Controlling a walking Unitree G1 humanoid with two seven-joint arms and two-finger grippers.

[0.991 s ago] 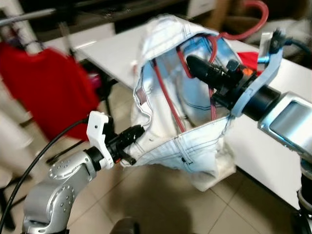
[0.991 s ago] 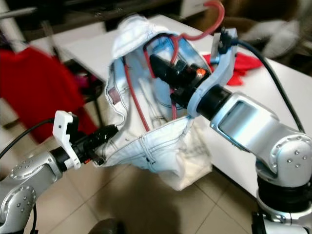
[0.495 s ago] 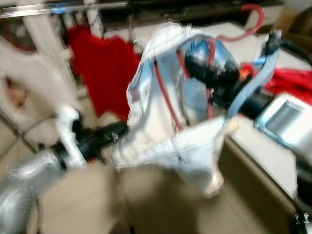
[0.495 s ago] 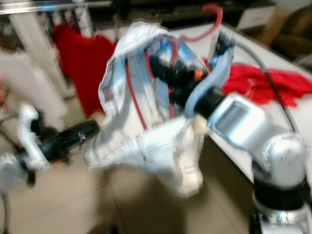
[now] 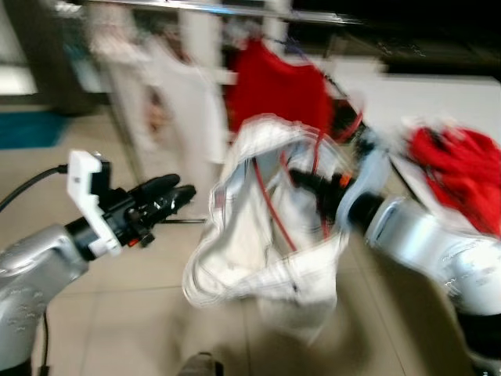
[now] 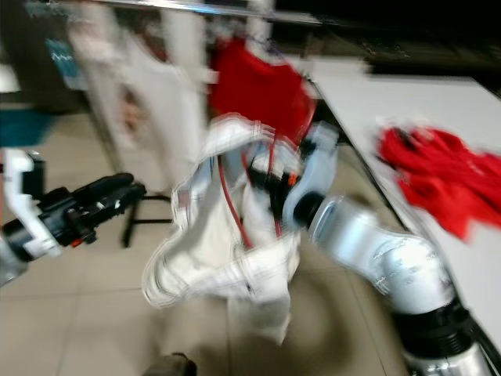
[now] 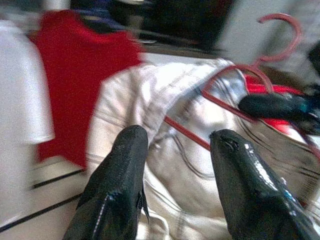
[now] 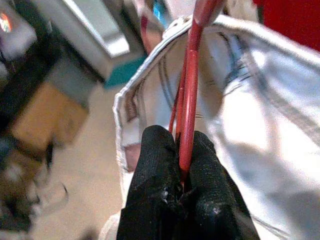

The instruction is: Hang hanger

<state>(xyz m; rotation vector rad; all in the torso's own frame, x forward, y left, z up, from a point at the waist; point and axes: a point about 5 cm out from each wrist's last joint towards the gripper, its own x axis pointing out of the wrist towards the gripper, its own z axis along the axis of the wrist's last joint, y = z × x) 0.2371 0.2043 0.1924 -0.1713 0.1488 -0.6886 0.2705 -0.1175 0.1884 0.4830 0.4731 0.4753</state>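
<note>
My right claw (image 8: 182, 165) is clamped on the red hanger (image 8: 192, 95) carrying pale jeans (image 5: 266, 258) above the tiled floor (image 5: 149, 313). My left claw (image 5: 168, 196), fingers apart, hovers beside them. White bench (image 6: 391, 98) (red cloth (image 6: 438, 176) on it); rail (image 5: 227, 9) behind.

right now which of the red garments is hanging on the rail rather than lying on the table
The red shirt behind the white garment hangs from the rail. The other red garment lies crumpled on the white table, to the robot's right.
</note>
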